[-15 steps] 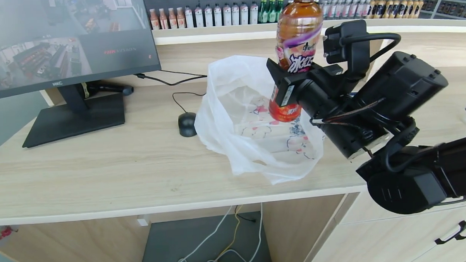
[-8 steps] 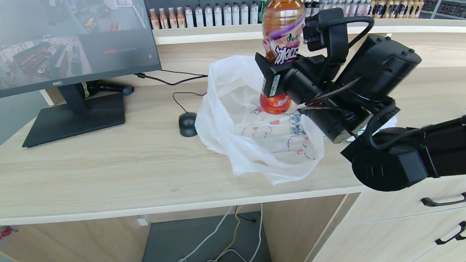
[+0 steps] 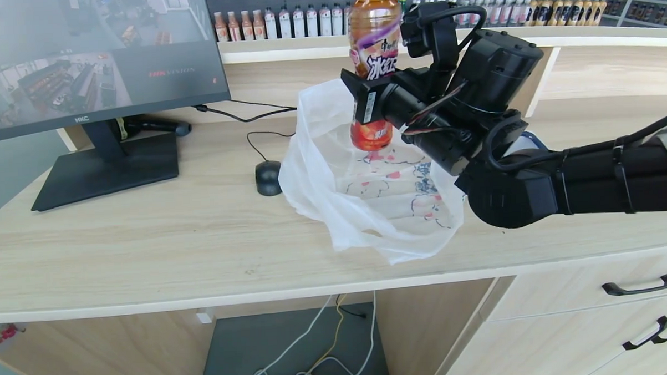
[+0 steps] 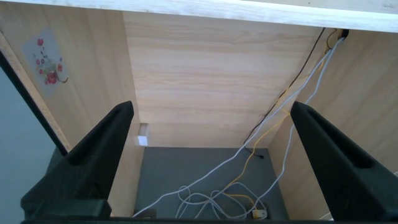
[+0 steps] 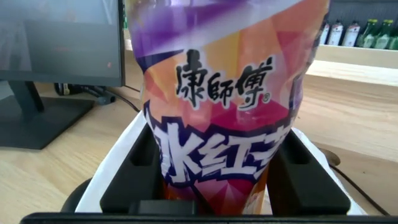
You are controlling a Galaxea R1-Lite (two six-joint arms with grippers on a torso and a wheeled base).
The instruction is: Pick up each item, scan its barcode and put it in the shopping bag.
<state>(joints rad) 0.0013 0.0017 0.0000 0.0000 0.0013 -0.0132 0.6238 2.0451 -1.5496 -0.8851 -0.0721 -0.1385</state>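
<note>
Presently, right arm stretched in low across the counter (image 3: 146, 238), right gripper (image 3: 370, 105) pinching a bottle (image 3: 374, 42), upright between the fingers, shopping bag (image 3: 333, 171) open just beneath them, left gripper (image 4: 211, 112) fingers spread wide, cables (image 4: 236, 180) beyond them.

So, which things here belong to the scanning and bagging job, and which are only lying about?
Job: amber tea bottle with purple and orange label, upright in the right gripper; white thin plastic shopping bag, open on the light wooden counter.
Lying about: black flat monitor on its stand; black computer mouse; row of bottles on the back shelf; loose cables under the counter.
</note>
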